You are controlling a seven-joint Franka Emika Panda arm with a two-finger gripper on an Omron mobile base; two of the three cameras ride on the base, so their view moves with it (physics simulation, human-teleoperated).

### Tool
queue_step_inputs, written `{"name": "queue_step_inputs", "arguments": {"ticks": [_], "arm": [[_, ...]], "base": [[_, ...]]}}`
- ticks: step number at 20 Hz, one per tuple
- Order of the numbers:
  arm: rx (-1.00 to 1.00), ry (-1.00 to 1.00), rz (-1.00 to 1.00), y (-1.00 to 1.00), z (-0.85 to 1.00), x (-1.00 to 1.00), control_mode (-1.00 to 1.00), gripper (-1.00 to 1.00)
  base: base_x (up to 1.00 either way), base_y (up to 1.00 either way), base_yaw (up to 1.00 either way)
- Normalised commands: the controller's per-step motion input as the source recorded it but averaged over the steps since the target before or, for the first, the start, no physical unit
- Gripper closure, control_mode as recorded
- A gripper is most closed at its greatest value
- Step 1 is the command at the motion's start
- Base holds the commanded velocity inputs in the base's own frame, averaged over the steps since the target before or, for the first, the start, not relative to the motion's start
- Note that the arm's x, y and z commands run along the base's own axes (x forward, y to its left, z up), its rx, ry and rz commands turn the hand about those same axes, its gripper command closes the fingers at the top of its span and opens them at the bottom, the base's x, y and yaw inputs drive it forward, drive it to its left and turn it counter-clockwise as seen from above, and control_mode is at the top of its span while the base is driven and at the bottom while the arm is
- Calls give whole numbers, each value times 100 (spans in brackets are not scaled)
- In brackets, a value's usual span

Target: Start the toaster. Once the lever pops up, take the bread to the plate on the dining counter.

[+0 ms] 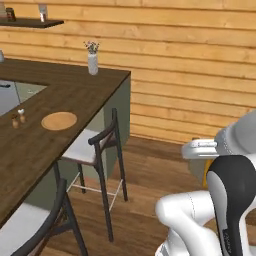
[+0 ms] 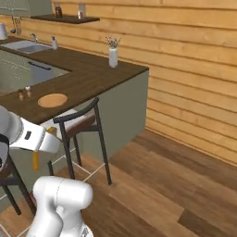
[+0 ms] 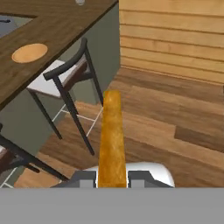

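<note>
My gripper [image 3: 112, 179] is shut on the bread [image 3: 112, 135], a tan slice seen edge-on that rises between the two fingertips in the hand view. The slice also shows as an orange sliver [image 2: 35, 160] hanging under my white hand, low beside the stools. The round orange-tan plate [image 1: 59, 120] [image 2: 52, 100] [image 3: 29, 52] lies bare on the dark-brown dining counter [image 1: 35, 150] [image 2: 88, 76], ahead of the bread, to its left and higher up. The toaster and its lever are out of view.
Two black-legged stools [image 1: 97, 145] [image 2: 76, 122] stand against the counter between me and the plate. A white vase [image 1: 93, 63] stands near the counter's far corner, and small shakers [image 1: 18, 119] sit left of the plate. Open wooden floor [image 2: 176, 185] lies to the right.
</note>
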Motion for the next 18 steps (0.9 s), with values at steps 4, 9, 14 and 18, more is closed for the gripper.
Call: {"name": "queue_step_inputs", "arguments": {"ticks": [4, 9, 14, 18], "arm": [[0, 0, 0, 0, 0, 0, 100, 100], [0, 0, 0, 0, 0, 0, 100, 100], [0, 0, 0, 0, 0, 0, 100, 100], [0, 0, 0, 0, 0, 0, 100, 100]], "base": [[77, -72, 53], [69, -68, 55], [47, -50, 65], [42, -26, 75]]}}
